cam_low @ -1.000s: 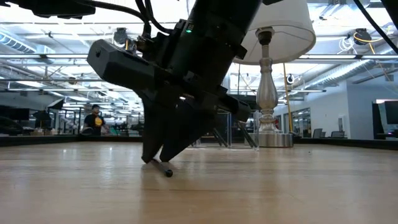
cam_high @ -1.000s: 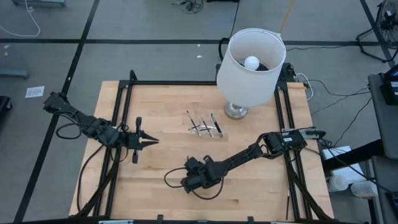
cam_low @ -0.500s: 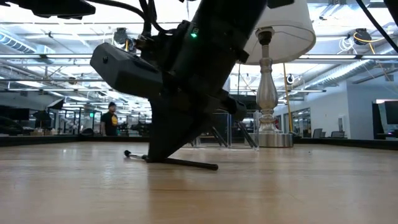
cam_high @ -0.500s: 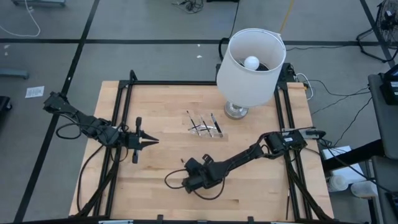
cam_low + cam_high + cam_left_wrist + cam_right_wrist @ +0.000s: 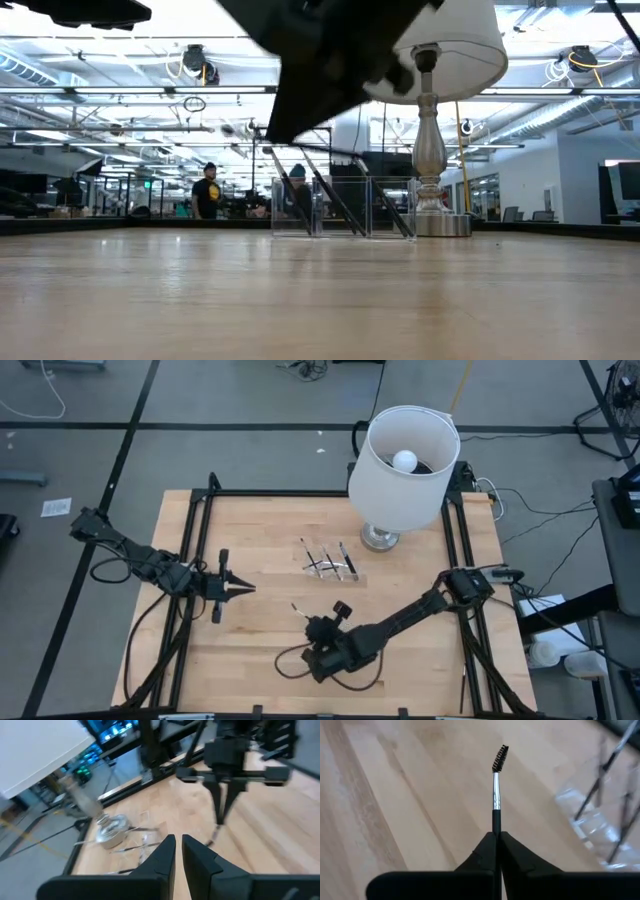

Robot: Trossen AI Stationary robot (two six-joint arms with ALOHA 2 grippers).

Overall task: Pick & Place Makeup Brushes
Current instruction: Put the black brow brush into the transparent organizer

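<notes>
In the right wrist view a thin makeup brush (image 5: 495, 795), with a black handle, silver collar and dark bristle head, sticks out ahead of my right gripper (image 5: 497, 836), which is shut on it. In the high view my right gripper (image 5: 311, 623) hangs over the table's near middle, and the brush (image 5: 299, 611) points far-left. Several more brushes stand slanted in a clear holder (image 5: 331, 567) by the lamp. My left gripper (image 5: 248, 588) waits slightly open over the table's left part, holding nothing. My right gripper pinches the brush's black handle (image 5: 495, 826) between its two fingertips. The brush runs on along the line of the fingers, and the handle's rear part is hidden between them. The fingers slant downward toward the far left. The brush is lifted clear of the table.
A white-shaded lamp (image 5: 404, 455) stands on its silver base (image 5: 380, 538) at the far right, just beyond the clear holder (image 5: 600, 832). Black frame rails (image 5: 196, 560) run along the table's left, far and right sides. Bare wood lies under the lifted brush.
My right gripper has shut on a brush that lay on the table near the front middle. It has then risen and rolled its wrist. The brush has gone from lying flat to hanging clear of the wood.
</notes>
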